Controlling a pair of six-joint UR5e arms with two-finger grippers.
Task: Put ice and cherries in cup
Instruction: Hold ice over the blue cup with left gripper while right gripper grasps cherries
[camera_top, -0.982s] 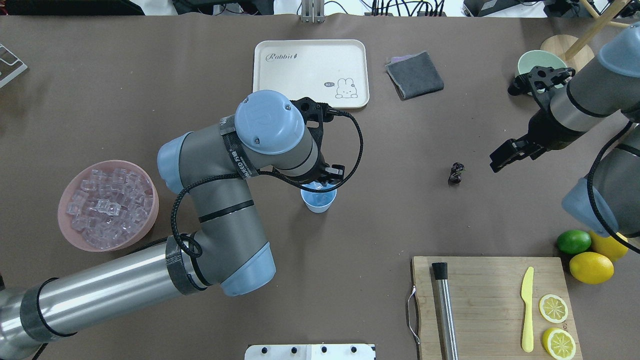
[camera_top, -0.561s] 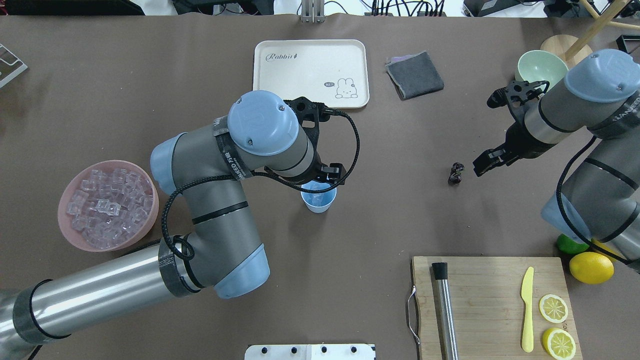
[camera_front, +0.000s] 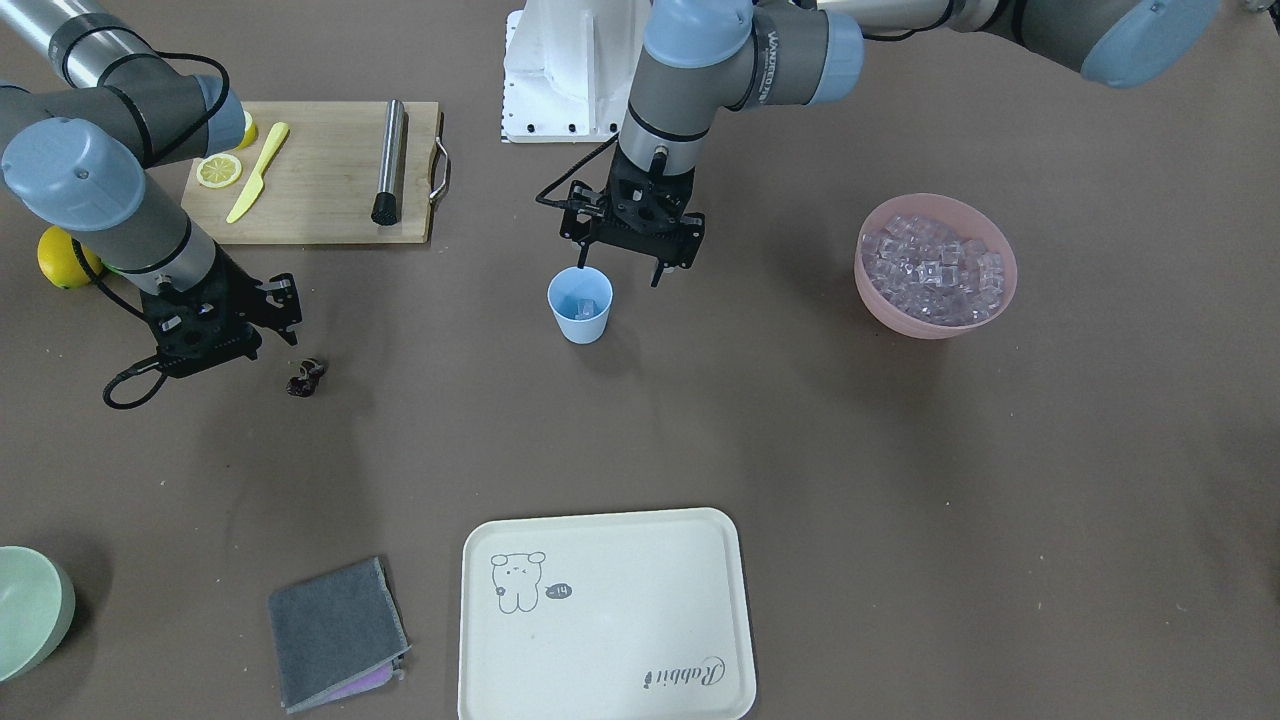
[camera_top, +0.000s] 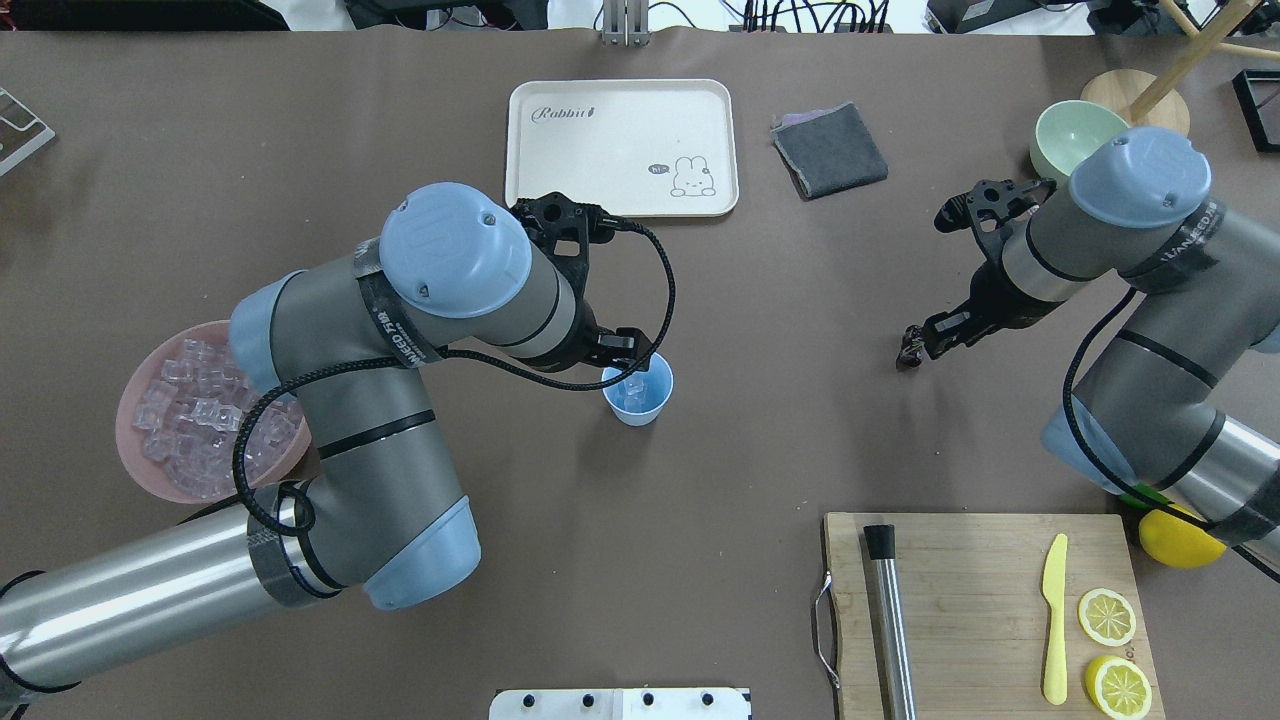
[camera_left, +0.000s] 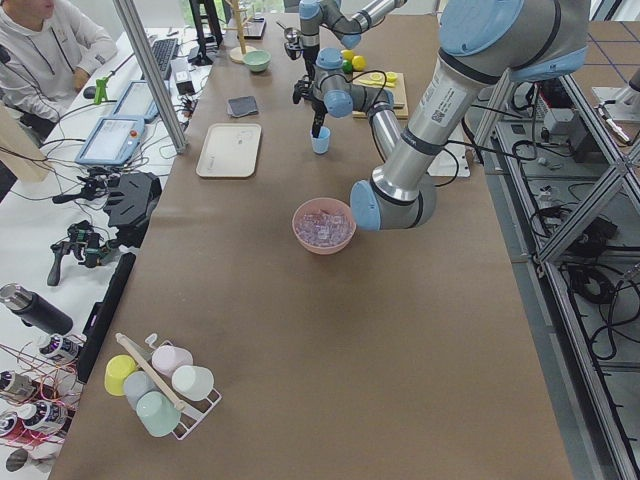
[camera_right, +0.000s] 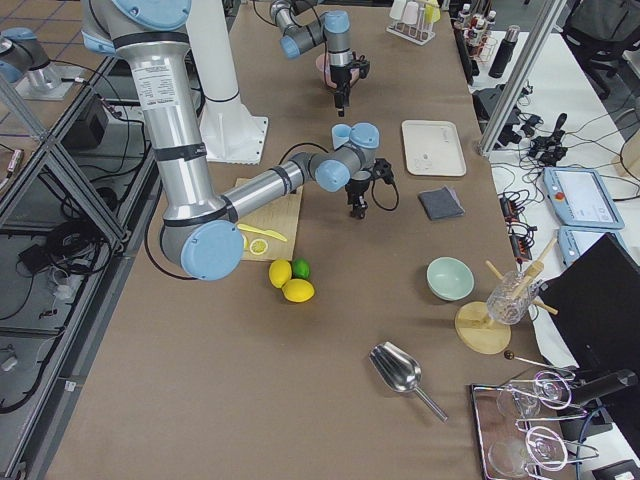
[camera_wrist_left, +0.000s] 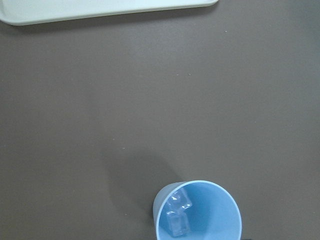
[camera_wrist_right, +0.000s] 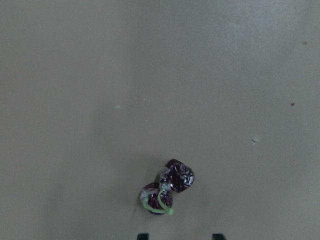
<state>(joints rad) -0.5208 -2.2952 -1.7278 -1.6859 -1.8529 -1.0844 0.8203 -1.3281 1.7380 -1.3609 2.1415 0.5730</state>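
Note:
The light blue cup (camera_front: 580, 308) stands mid-table with two ice cubes (camera_wrist_left: 177, 217) in it; it also shows in the overhead view (camera_top: 638, 392) and the left wrist view (camera_wrist_left: 200, 212). My left gripper (camera_front: 618, 268) is open and empty, just above the cup's rim on the pink bowl's side. More ice (camera_top: 190, 420) fills the pink bowl (camera_front: 872, 292). The dark cherries (camera_wrist_right: 167, 187) lie on the table (camera_front: 305, 378). My right gripper (camera_wrist_right: 179, 236) is open, low over the table, its fingertips right beside the cherries (camera_top: 908, 352).
A cream tray (camera_top: 620, 145) and a grey cloth (camera_top: 830, 150) lie at the far side. A cutting board (camera_top: 980, 610) with a yellow knife, a metal muddler and lemon slices sits near right. A pale green bowl (camera_top: 1062, 135) and a lemon (camera_top: 1180, 535) are at the right.
My left arm has moved slightly left and up at the cup with ice in it. My right gripper has moved left and down to the cherries.

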